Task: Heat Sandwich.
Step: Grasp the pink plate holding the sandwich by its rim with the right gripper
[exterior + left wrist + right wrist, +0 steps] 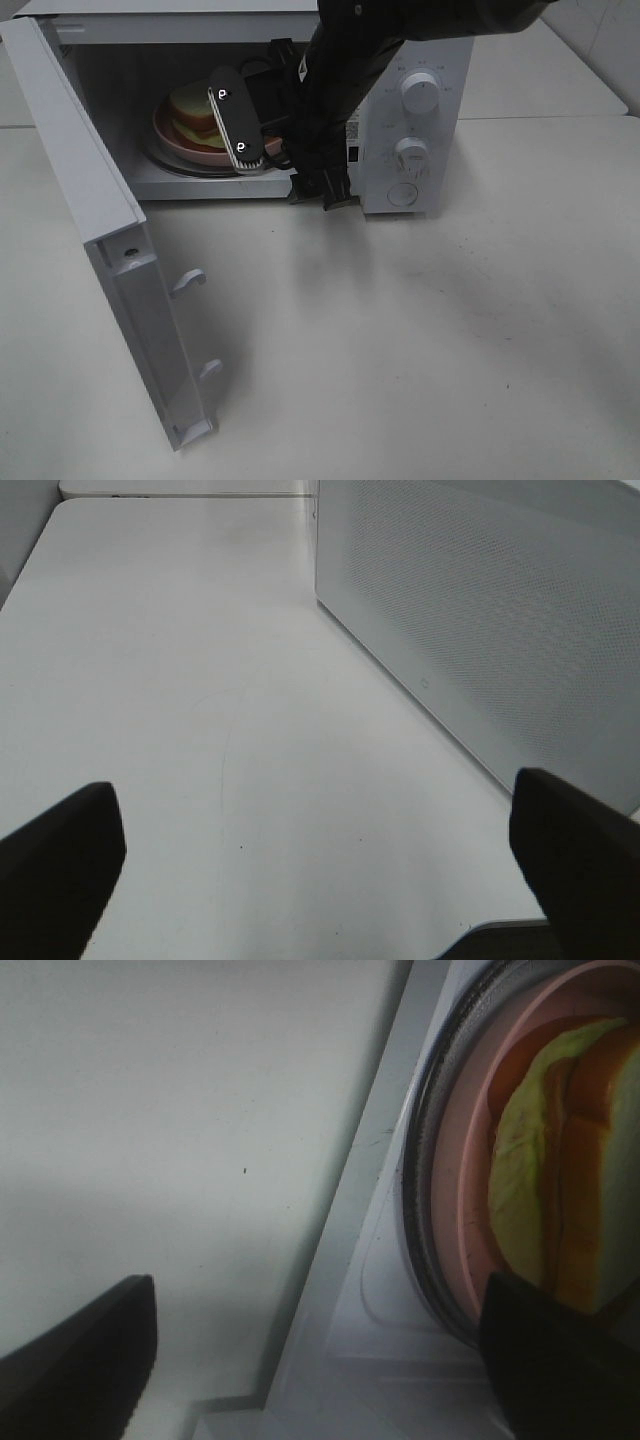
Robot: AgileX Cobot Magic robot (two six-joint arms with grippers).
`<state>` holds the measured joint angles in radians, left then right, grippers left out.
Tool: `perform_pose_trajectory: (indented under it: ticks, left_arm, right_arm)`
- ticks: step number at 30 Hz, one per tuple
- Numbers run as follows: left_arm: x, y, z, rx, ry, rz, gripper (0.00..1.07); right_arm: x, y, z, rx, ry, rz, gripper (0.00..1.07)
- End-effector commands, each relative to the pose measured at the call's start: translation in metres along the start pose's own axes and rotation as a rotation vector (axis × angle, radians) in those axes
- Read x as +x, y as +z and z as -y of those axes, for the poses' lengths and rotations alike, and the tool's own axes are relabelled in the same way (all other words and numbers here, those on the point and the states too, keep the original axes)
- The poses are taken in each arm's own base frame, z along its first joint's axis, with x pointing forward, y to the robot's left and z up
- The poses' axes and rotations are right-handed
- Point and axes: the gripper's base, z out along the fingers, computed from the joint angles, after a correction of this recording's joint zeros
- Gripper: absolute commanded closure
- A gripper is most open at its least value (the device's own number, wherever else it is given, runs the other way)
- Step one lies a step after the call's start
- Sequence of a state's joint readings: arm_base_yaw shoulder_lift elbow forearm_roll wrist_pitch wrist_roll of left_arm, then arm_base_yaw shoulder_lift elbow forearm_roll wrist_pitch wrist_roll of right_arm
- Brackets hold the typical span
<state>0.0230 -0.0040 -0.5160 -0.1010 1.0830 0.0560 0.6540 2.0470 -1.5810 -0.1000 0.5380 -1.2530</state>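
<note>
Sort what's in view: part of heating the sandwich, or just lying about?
Job: sandwich, pink plate, microwave, its open door, right gripper open beside the plate.
Idle: left gripper, open over the table beside the door.

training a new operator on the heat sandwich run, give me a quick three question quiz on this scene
1. True or false: the microwave door stands open.
2. Where is the sandwich? A) on top of the microwave B) on the pink plate inside the microwave C) on the open door
3. Fill in: the ____ gripper is at the microwave's opening, jaws open.

Key: 1 true. 2 B. 3 right: the right gripper is next to the plate, while the left gripper hangs open over the table beside the microwave.
</note>
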Motion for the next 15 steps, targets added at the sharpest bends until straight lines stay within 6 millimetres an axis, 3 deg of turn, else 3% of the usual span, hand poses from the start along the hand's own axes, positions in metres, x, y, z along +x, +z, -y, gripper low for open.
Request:
perform_pose_trajectory:
  ticks: [1, 15]
  left_arm:
    - [0.001, -0.002, 0.0, 0.003, -0.002, 0.025, 0.09]
    - [0.001, -0.002, 0.0, 0.003, -0.002, 0.025, 0.09]
  right_arm:
    - [-0.004, 0.011, 0.004, -0.002, -0.005, 0.004, 0.28]
    - [-0.013, 0.05, 0.025, -0.005, 0.018, 0.015, 0.29]
